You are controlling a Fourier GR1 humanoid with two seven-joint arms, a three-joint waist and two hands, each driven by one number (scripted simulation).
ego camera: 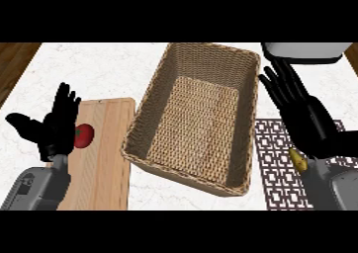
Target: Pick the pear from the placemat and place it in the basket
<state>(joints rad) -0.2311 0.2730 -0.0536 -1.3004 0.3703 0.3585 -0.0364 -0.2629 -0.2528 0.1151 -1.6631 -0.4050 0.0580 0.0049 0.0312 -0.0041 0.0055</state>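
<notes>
Nearest me, both grey forearms come up from the table's near edge. On my left side the left hand (50, 129) stands open, fingers straight and thumb spread, holding nothing, over a wooden cutting board (108, 148) near the table's left edge; a tomato (83, 136) lies on that board, partly hidden by the hand. Across from it, the right hand (307, 119) is open too, fingers straight, over the patterned placemat (278, 168) by the right edge. I see only a yellow sliver of the pear (297, 159) on the placemat, just below that hand. Between them sits the wicker basket (154, 106), tilted slightly. A white pot (306, 52) shows at the far right corner.
</notes>
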